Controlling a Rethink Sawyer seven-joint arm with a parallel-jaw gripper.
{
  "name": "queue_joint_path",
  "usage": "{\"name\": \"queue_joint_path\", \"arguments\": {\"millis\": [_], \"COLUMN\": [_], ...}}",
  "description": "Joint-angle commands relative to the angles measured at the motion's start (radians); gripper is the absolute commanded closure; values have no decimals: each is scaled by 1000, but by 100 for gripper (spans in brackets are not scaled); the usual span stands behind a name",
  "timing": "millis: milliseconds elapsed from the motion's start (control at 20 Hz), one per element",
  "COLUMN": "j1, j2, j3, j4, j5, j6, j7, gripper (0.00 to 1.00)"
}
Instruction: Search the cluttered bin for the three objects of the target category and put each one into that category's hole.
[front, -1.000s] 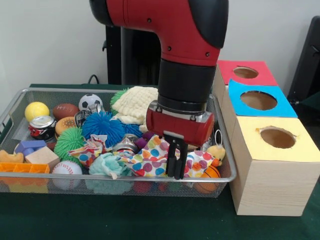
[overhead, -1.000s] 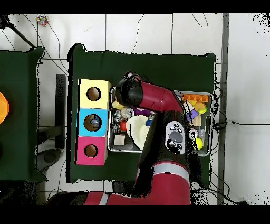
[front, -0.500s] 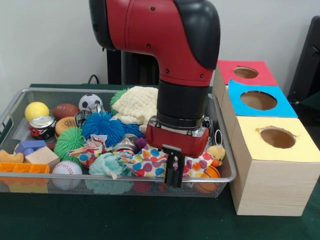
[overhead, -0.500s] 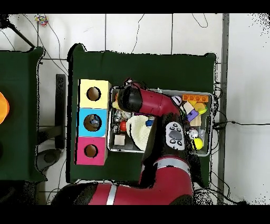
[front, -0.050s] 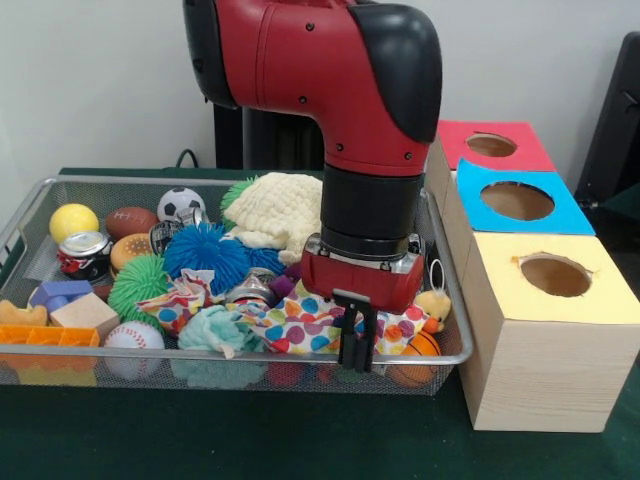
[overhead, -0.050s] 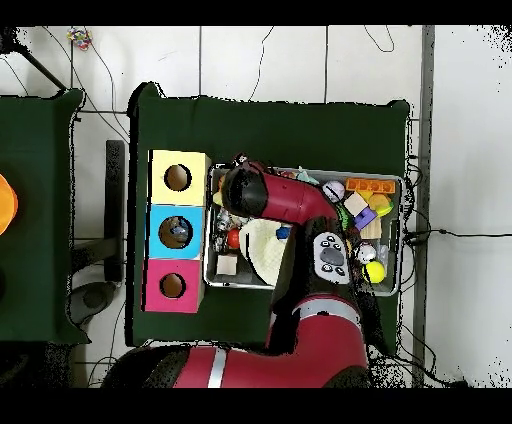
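Wire mesh bin (front, -0.050s: 30, 215) as landmark, crammed edge to edge on a green tabletop (front, -0.050s: 250, 435). Pincer (front, -0.050s: 356, 352) low at the bin's front rim, toward its right end, fingers drawn together and seemingly gripping nothing, tips just in front of the rim. Little free room there: rim wire just behind the fingers, an orange basketball (front, -0.050s: 420, 350) and a yellow plush toy (front, -0.050s: 433, 303) close to the right of the pincer. Behind the arm, a cream knitted hat (front, -0.050s: 275, 205); further left in the bin, a blue spiky ball (front, -0.050s: 205, 250), green spiky ball (front, -0.050s: 135, 285), soccer ball (front, -0.050s: 180, 203), football (front, -0.050s: 130, 220), yellow ball (front, -0.050s: 73, 222), baseball (front, -0.050s: 132, 337), crushed can (front, -0.050s: 85, 252) and wooden block (front, -0.050s: 85, 313). Just right of the bin, touching or nearly so, three boxes in a row, each with a round hole: yellow box (front, -0.050s: 555, 290) nearest, blue box (front, -0.050s: 520, 200) in the middle, red box (front, -0.050s: 492, 145) farthest. Bare green tabletop in front of the bin; white tiled floor (overhead, -0.050s: 280, 60) around the tabletop in the overhead view
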Motion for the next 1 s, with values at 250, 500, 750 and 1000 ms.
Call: {"name": "queue_joint_path", "arguments": {"millis": [250, 500, 750, 1000], "j1": [-44, -54, -69, -70], "j2": [-82, -109, -90, -33], "j3": [134, 140, 151, 153], "j4": [141, 131, 137, 126], "j5": [-53, -54, -62, -67], "j6": [-18, 18, -2, -50], "j7": [53, 31, 31, 51], "gripper": [100, 100, 100, 100]}}
